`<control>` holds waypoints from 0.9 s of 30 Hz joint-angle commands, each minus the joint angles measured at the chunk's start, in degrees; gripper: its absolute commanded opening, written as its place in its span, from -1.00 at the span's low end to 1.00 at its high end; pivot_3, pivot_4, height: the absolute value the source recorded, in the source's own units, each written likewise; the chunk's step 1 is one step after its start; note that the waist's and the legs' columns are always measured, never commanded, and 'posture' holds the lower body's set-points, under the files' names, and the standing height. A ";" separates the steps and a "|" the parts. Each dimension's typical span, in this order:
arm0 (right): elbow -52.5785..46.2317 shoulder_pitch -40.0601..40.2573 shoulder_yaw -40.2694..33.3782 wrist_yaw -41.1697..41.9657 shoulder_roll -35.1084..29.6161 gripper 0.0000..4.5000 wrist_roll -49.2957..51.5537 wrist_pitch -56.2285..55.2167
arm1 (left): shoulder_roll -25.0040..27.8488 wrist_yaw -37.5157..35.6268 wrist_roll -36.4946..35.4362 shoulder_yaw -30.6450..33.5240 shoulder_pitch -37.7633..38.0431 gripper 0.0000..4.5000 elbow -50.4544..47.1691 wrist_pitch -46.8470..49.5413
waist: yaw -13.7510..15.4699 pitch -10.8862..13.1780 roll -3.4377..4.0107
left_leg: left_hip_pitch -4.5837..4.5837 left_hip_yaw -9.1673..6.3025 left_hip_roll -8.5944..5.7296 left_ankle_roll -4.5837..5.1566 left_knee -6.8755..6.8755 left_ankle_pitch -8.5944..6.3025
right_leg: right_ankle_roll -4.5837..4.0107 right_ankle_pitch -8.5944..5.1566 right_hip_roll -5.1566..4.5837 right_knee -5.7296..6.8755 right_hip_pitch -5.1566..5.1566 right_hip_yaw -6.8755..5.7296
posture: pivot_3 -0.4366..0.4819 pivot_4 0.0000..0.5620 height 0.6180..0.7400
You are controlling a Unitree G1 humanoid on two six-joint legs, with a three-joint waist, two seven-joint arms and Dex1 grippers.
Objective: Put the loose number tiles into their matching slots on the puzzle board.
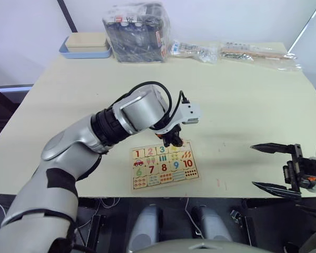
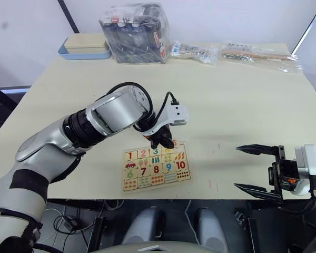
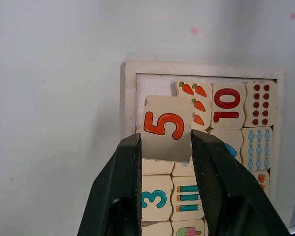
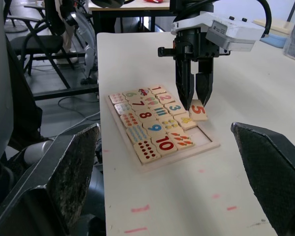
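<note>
Left gripper [image 3: 164,147] clamps the 5 tile [image 3: 167,129], tilted just over the empty far-right corner slot [image 3: 155,84] of the puzzle board [image 1: 165,182]; right gripper [image 1: 272,167] gapes idle, well right.

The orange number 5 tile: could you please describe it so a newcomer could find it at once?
On the pale table lies a flat pale wooden puzzle board. Over its empty corner slot, the left gripper holds a small square wooden tile with an orange 5. Unlike its seated neighbours, it sits tilted, pinched between two black fingers.
</note>
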 commanded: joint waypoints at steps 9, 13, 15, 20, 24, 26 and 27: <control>2.01 -4.75 0.67 4.36 -0.55 1.00 0.36 -0.18 | -0.35 3.39 -2.24 0.47 0.53 -0.56 -1.81 2.46 | 0.00 0.00 0.01 | 0.01 0.00 0.00 0.00 0.01 0.00 | 0.01 0.01 -0.01 0.01 0.00 0.00 | -0.05 -0.47 1.00; 3.08 -5.71 0.96 5.36 -0.59 1.00 0.02 -0.36 | -1.04 4.38 -2.78 0.34 0.53 -0.56 -1.83 2.81 | 0.05 0.00 0.01 | 0.00 0.00 0.00 0.00 0.01 0.00 | 0.01 0.01 -0.01 0.01 0.00 0.00 | -0.05 -0.47 1.00; 3.85 -6.11 1.08 5.61 -0.20 1.00 -0.70 -1.21 | -0.89 4.68 -2.51 -0.37 0.34 -0.56 -2.00 2.07 | 0.03 0.00 0.01 | 0.00 0.00 -0.01 0.00 0.01 0.00 | 0.01 0.01 -0.02 0.01 0.01 0.00 | -0.05 -0.47 1.00; 3.71 -6.07 1.12 5.17 0.38 1.00 -1.23 -1.53 | -1.03 5.14 -3.15 -0.74 -0.05 -0.56 -1.52 2.51 | 0.01 0.00 0.01 | 0.01 0.00 -0.01 0.00 0.01 0.00 | 0.01 0.01 -0.01 0.02 0.01 0.01 | -0.05 -0.47 1.00; 2.97 -5.47 1.05 4.68 0.74 1.00 -1.30 -1.56 | -0.98 5.49 -3.59 -1.09 -0.29 -0.56 -1.52 2.80 | 0.02 0.00 0.01 | 0.01 0.01 -0.01 0.00 0.01 0.00 | 0.01 0.01 -0.02 0.02 0.01 0.01 | -0.05 -0.47 1.00; 2.47 -5.08 0.99 4.45 0.92 1.00 -1.21 -1.57 | -0.85 5.78 -3.64 -1.05 -0.32 -0.56 -1.60 3.11 | 0.02 0.00 0.01 | 0.01 0.01 -0.01 0.00 0.01 0.00 | 0.01 0.01 -0.02 0.02 0.01 0.01 | -0.05 -0.47 1.00; 2.21 -4.89 0.97 4.34 0.99 1.00 -1.16 -1.56 | -0.74 5.91 -3.66 -1.01 -0.31 -0.56 -1.72 3.26 | 0.02 0.00 0.01 | 0.01 0.00 -0.01 0.00 0.01 0.00 | 0.01 0.01 -0.02 0.02 0.01 0.01 | -0.05 -0.47 1.00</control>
